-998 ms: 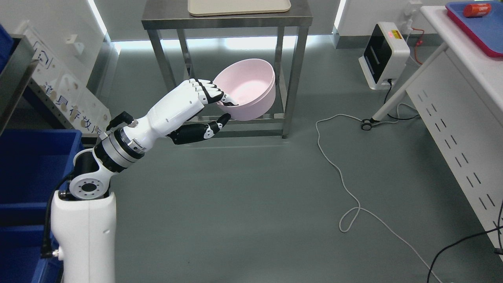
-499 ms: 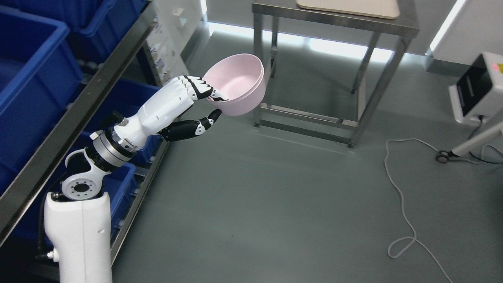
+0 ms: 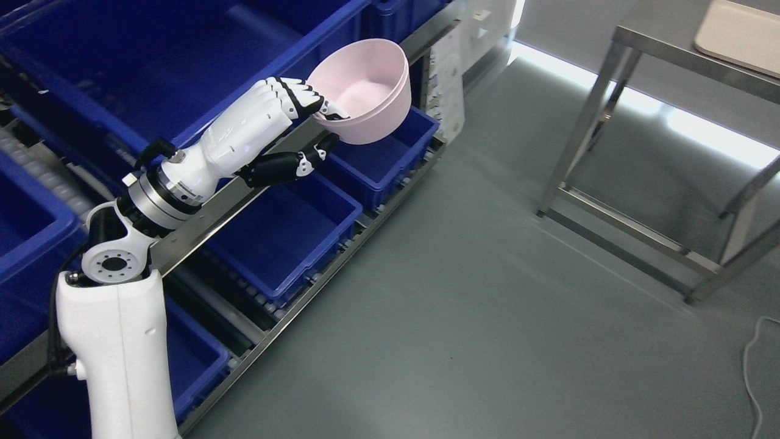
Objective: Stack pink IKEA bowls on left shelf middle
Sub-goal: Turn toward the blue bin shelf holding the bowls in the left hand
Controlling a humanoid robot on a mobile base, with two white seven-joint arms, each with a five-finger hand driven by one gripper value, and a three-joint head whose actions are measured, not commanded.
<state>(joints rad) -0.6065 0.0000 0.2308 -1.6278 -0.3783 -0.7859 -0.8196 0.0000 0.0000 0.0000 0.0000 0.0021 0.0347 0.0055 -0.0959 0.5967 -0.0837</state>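
A pink bowl (image 3: 372, 91) hangs in the air, tilted with its opening facing up and toward me. My left hand (image 3: 314, 131) is shut on its near rim, fingers curled inside and the black thumb under the outer wall. The bowl sits in front of the steel rail of the shelf (image 3: 256, 177) on the left, which holds blue bins on its levels. A large blue bin (image 3: 152, 55) on the middle level lies just behind my hand. My right arm does not show.
Lower blue bins (image 3: 292, 231) sit on the roller rack near the floor, below the bowl. A steel table (image 3: 658, 122) with a beige tray (image 3: 740, 36) stands at the right. A white cable (image 3: 752, 360) lies on the grey floor at the right edge.
The camera has swung left, bringing the blue-bin shelf into view and pushing the steel table to the right. My left hand still grips the bowl, which now hangs beside the shelf.
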